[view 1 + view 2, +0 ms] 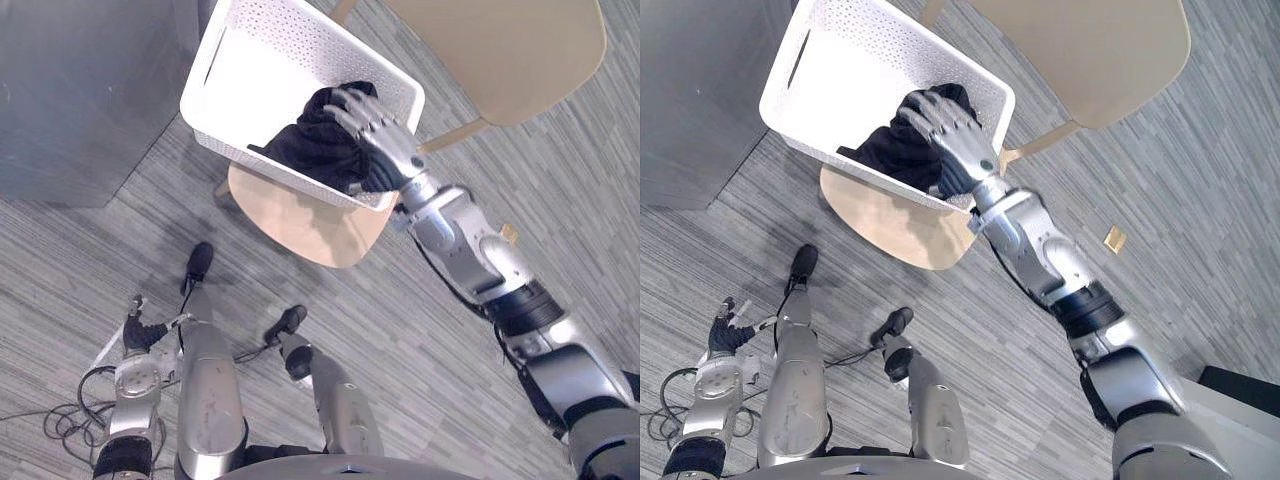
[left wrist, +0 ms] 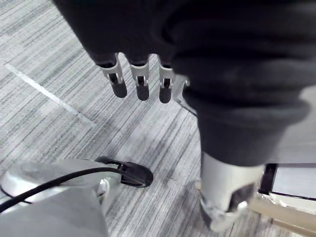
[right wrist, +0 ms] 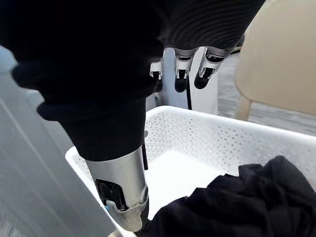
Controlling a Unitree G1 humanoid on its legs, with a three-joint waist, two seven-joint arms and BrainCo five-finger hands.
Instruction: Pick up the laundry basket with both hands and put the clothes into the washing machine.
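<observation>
**Right hand over the clothes, left hand far from the basket**

The fingers of the right hand are open and spread, on or just above the black clothes. The clothes lie in the right end of the white laundry basket. The basket sits on a tan chair seat, with its long side running left to right. The left hand hangs low with straight fingers, holds nothing, and is well apart from the basket's left end.

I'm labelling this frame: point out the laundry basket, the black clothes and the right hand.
laundry basket (image 1: 295, 35): left eye view, perforated wall.
black clothes (image 1: 305, 150): left eye view, heap's middle.
right hand (image 1: 368, 118): left eye view, silver fingers.
</observation>
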